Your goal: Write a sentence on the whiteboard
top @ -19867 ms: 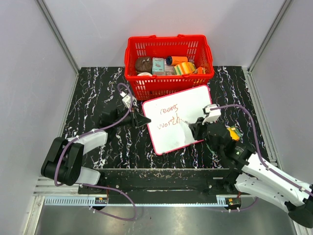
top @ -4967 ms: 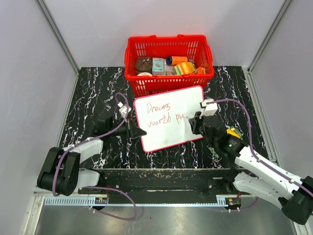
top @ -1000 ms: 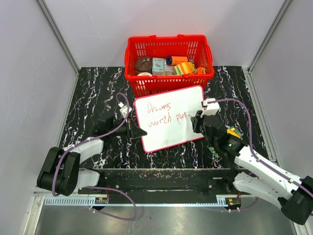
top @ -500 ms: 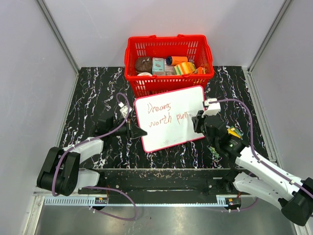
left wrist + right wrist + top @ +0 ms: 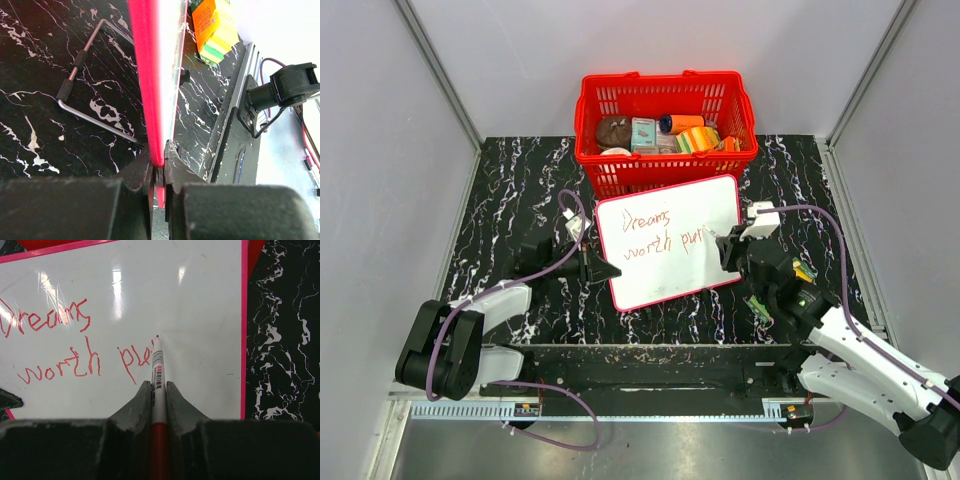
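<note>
The whiteboard (image 5: 670, 262) with a red-pink rim is held tilted above the black table in front of the red basket; it fills the right wrist view (image 5: 200, 295). Red handwriting (image 5: 660, 232) reads "Dreams" above "worth pu", clear in the right wrist view (image 5: 75, 350). My left gripper (image 5: 603, 269) is shut on the board's left edge; its rim (image 5: 150, 90) runs between the fingers (image 5: 135, 172). My right gripper (image 5: 728, 250) is shut on a red-and-white marker pen (image 5: 158, 375), whose tip sits at the board just right of the last letters.
A red basket (image 5: 666, 96) with several packets stands behind the board. An orange and green carton (image 5: 798, 270) lies by my right arm, also in the left wrist view (image 5: 215, 27). A bent metal rod (image 5: 87, 87) lies on the table under the board.
My right gripper has moved a little right along the second line with the pen, and the last red letters have grown. The left gripper and the board have moved a little.
</note>
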